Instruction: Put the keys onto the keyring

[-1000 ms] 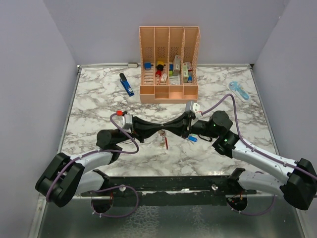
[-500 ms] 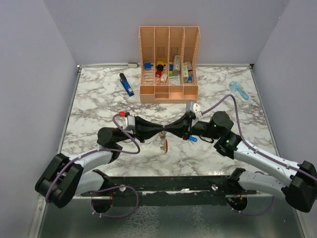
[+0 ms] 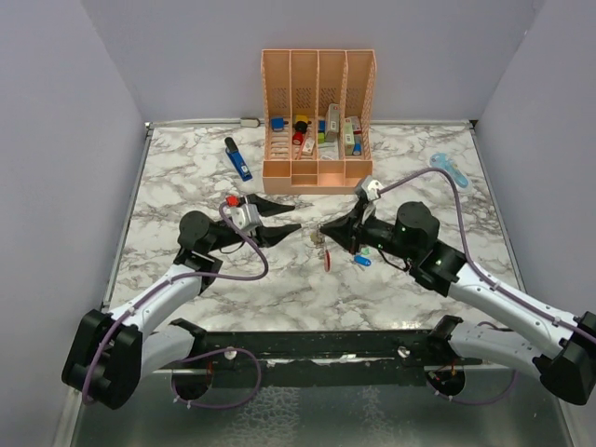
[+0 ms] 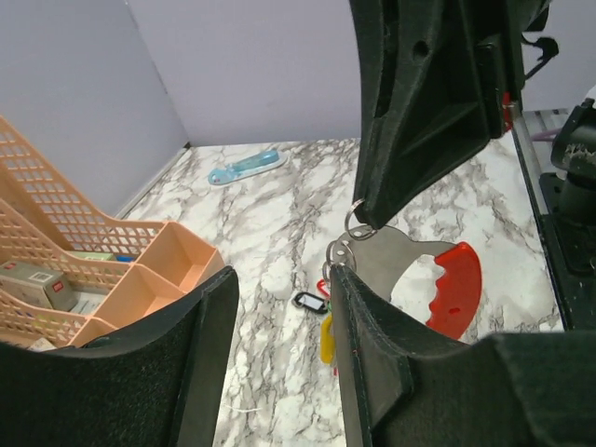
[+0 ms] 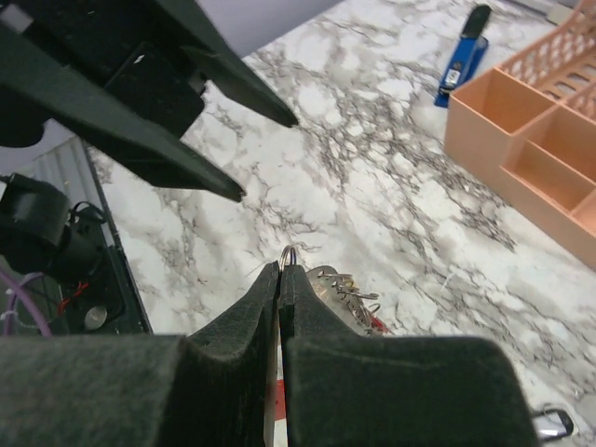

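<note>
- My right gripper [image 3: 322,226]: centre of the top view. Fingers are pressed together, clamped at the very tips on a small wire ring [image 5: 288,253].
- The keyring [image 4: 396,256] hangs from that small ring, off the table [image 3: 177,186]. In the left wrist view the grey half is at mid-frame and the red half is lower right of it.
- The keys [image 4: 327,337] dangle in a bunch at the same small ring, beside the keyring, with a yellow one lowest. I cannot tell whether they sit on the big oval loop or only on the small ring.
- My left gripper [image 3: 296,217]: fingers apart with nothing between them. It is just left of the right gripper's tips in the top view, pointing at them and not touching.
- In the right wrist view, the left gripper's two fingers are spread in the upper left, above the pinched ring.
- A loose key [image 3: 362,261] with a blue head lies on the table just lower right of the hanging bunch.
- An orange organizer [image 3: 318,121] stands at top centre, with small items in its slots.
- A blue pen-like tool [image 3: 238,160] lies left of the organizer.
- A pale blue gadget [image 3: 449,170] lies at upper right, well apart from both grippers.
</note>
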Available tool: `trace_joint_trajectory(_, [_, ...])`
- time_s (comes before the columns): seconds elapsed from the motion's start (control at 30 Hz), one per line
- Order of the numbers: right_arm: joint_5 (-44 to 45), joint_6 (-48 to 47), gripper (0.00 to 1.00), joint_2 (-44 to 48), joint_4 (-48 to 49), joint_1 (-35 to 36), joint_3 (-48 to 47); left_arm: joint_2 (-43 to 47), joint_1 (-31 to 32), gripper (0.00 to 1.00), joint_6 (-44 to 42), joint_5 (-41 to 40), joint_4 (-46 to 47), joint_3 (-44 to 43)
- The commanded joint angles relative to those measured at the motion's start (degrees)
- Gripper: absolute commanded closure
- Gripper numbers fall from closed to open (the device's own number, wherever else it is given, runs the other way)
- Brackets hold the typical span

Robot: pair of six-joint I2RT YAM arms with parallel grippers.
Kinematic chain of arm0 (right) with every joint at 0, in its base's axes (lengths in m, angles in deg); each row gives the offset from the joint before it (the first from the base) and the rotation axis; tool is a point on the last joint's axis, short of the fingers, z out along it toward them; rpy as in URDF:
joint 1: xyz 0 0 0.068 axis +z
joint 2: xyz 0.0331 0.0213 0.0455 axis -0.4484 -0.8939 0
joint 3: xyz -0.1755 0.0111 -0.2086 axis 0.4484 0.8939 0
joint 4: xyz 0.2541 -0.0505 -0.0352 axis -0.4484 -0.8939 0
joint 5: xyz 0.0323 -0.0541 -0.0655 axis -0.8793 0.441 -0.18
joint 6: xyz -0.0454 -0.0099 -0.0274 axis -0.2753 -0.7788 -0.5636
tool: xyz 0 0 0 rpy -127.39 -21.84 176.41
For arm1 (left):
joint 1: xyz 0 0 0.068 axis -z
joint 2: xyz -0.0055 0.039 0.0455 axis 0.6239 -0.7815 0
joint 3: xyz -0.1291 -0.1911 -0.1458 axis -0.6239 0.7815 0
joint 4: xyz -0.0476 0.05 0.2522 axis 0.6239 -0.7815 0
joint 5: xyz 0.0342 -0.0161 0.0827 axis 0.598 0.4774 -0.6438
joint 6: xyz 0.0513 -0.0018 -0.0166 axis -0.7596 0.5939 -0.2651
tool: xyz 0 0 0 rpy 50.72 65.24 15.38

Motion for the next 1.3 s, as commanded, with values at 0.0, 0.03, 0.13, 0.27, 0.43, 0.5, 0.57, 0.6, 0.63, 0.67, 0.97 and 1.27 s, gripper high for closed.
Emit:
trace_joint_trajectory(0.0, [11.0, 5.3, 0.99, -1.3, -8.9, -0.1, -6.6, 0.7, -0.6, 0.52, -2.6, 5.1, -5.0, -2.4])
trace_joint_trajectory(0.03, [12.3, 6.4, 0.99, -2.4, -11.3, -0.1, -8.3, 0.5, -0.7, 0.52, -2.3, 5.8, -5.1, -2.9])
trace_joint_trajectory(0.13, [14.9, 9.7, 0.99, -6.8, -20.3, -0.1, -14.2, -0.1, -0.6, 0.52, -2.3, 6.1, -6.2, -4.0])
trace_joint_trajectory(0.27, [17.3, 12.6, 0.99, -12.3, -32.2, -0.1, -22.7, 0.0, -0.6, 0.52, -5.8, 6.3, -10.7, -5.9])
trace_joint_trajectory(0.43, [22.6, 19.0, 0.99, -21.3, -48.9, -0.1, -35.2, -0.2, -0.6, 0.51, -9.6, 5.5, -17.3, -9.0])
trace_joint_trajectory(0.5, [24.1, 23.0, 0.99, -25.2, -54.9, -0.1, -40.5, -0.6, -0.5, 0.51, -10.8, 3.9, -19.6, -9.9])
trace_joint_trajectory(0.57, [23.6, 26.1, 0.99, -28.0, -57.4, -0.1, -44.5, -0.7, -0.5, 0.51, -11.5, 3.0, -21.0, -10.6])
trace_joint_trajectory(0.6, [23.1, 27.5, 0.99, -28.7, -57.1, -0.1, -45.2, -0.7, -0.5, 0.51, -11.5, 3.0, -21.0, -10.9])
trace_joint_trajectory(0.63, [22.9, 29.3, 0.99, -29.5, -56.5, -0.1, -46.0, -0.7, -0.4, 0.51, -11.5, 3.0, -21.1, -11.3])
trace_joint_trajectory(0.67, [23.1, 31.0, 0.99, -30.4, -56.4, -0.1, -46.8, -0.6, -0.3, 0.51, -11.5, 3.1, -21.4, -11.9])
trace_joint_trajectory(0.97, [38.4, 48.8, 0.99, -47.5, -82.4, -0.1, -69.7, -0.6, 3.8, 0.51, -18.3, 5.3, -34.6, -18.3])
trace_joint_trajectory(1.27, [33.2, 57.2, 0.99, -51.6, -85.7, -0.8, -74.8, -0.3, 8.4, 0.58, -19.8, -12.3, -37.8, -15.7])
